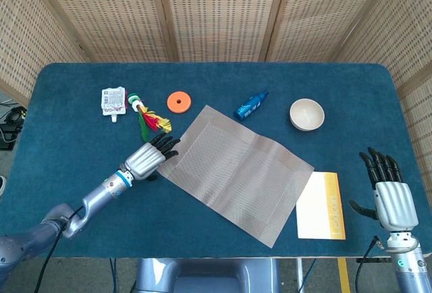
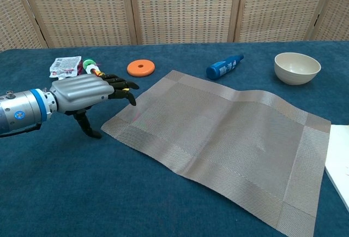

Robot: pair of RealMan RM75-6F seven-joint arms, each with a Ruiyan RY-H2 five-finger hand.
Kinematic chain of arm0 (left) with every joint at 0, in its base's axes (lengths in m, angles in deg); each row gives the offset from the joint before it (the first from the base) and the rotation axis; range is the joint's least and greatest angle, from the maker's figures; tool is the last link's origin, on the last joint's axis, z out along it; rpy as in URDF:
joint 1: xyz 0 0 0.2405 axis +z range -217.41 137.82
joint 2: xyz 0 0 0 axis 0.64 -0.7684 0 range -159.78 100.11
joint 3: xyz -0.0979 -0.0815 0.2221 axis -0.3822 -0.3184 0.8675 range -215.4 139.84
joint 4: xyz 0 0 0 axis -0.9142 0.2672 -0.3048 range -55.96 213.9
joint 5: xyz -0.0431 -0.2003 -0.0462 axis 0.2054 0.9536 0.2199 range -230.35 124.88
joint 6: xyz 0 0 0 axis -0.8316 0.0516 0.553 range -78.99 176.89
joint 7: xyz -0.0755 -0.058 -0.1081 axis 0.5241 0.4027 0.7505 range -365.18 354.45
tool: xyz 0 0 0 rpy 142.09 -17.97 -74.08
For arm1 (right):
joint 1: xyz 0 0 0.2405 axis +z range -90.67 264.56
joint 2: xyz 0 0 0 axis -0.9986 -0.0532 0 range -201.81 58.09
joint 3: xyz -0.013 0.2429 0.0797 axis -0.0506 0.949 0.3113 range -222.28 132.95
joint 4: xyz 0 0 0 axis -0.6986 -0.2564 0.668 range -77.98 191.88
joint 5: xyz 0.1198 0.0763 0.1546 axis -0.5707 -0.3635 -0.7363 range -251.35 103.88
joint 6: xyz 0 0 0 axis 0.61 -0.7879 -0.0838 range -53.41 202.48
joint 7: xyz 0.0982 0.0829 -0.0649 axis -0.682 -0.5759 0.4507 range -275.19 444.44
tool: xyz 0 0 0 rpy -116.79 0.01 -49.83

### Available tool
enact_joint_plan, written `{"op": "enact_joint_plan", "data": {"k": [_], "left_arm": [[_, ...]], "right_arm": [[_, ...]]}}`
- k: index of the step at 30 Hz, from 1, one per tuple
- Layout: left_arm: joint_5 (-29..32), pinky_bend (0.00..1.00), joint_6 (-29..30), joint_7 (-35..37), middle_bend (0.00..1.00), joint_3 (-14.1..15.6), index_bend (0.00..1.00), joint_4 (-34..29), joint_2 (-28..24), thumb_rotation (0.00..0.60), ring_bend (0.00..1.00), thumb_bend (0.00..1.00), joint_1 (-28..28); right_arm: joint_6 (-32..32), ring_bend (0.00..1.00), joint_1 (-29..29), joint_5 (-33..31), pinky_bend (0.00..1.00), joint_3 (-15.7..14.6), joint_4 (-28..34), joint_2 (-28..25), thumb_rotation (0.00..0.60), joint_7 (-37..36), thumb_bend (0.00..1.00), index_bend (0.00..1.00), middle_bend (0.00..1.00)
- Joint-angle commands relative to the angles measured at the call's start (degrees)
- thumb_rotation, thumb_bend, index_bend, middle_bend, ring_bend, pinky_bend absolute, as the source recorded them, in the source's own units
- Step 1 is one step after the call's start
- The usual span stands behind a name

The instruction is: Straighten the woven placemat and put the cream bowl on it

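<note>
We see the woven placemat [image 1: 233, 171] lying askew on the blue surface [image 1: 216, 87], its long edges running diagonally from the upper left toward the lower right, with a slight ripple visible across it in the chest view. The cream bowl [image 1: 307, 114] stands upright on the bare cloth off the mat's upper right side, well apart from it, and we can see nothing inside it.

Our left robot hand [image 1: 150, 158] hovers at the mat's left corner, palm down, fingers [image 2: 122, 84] stretched out and spread, holding nothing; the dark fingertips reach over the mat's edge, and the thumb points down beside the corner. Whether any finger actually touches the weave we cannot tell. Our right robot hand [image 1: 390, 195] sits at the far right near the front edge, fingers extended and apart, empty, away from every object.

Behind the mat lie a blue bottle [image 1: 251, 105] on its side, an orange disc [image 1: 179, 101], a feathered toy [image 1: 147, 119] in red, yellow and green, and a small white pouch [image 1: 113, 100] with a spout, lying flat. A white and yellow booklet [image 1: 322, 205] rests just beside the mat's lower right corner.
</note>
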Motion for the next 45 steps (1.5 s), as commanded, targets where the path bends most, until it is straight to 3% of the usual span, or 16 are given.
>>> {"op": "enact_joint_plan", "data": {"k": [1, 19, 26, 34, 41, 45], "left_arm": [[0.42, 0.00, -0.43, 0.15, 0.00, 0.07, 0.21, 0.93, 0.87, 0.600, 0.00, 0.07, -0.73], [3.05, 0.00, -1.87, -1.04, 0.00, -0.33, 0.24, 1.05, 2.41, 0.600, 0.00, 0.43, -2.97], [5.12, 0.00, -3.09, -1.18, 0.00, -1.90, 0.28, 2.65, 4.44, 0.600, 0.00, 0.60, -4.29], [5.97, 0.00, -2.56, -2.42, 0.00, -2.67, 0.72, 3.17, 5.60, 0.600, 0.00, 0.58, -5.16], [5.77, 0.00, 0.16, -6.52, 0.00, -1.64, 0.80, -2.75, 2.42, 0.600, 0.00, 0.58, -3.30], [8.62, 0.00, -0.85, -17.81, 0.00, -0.97, 0.81, -18.01, -4.76, 0.600, 0.00, 0.58, -0.53]], "right_arm": [[-0.20, 0.00, -0.10, 0.13, 0.00, 0.14, 0.01, 0.01, 0.600, 0.05, 0.00, 0.06, 0.00], [-0.77, 0.00, -0.87, 1.38, 0.00, 0.72, 0.82, -0.43, 0.600, -0.18, 0.00, 0.07, 0.00], [-0.66, 0.00, -1.18, 2.20, 0.00, 0.80, 1.24, -0.62, 0.600, -0.34, 0.00, 0.08, 0.00], [-0.65, 0.00, -1.38, 2.70, 0.00, 1.02, 1.36, -0.84, 0.600, -1.08, 0.00, 0.08, 0.00], [-0.49, 0.00, -1.58, 3.29, 0.00, 1.07, 1.62, -1.17, 0.600, -1.69, 0.00, 0.09, 0.00], [-0.05, 0.00, -1.85, 3.78, 0.00, 1.11, 1.95, -1.48, 0.600, -1.95, 0.00, 0.09, 0.00]]}}
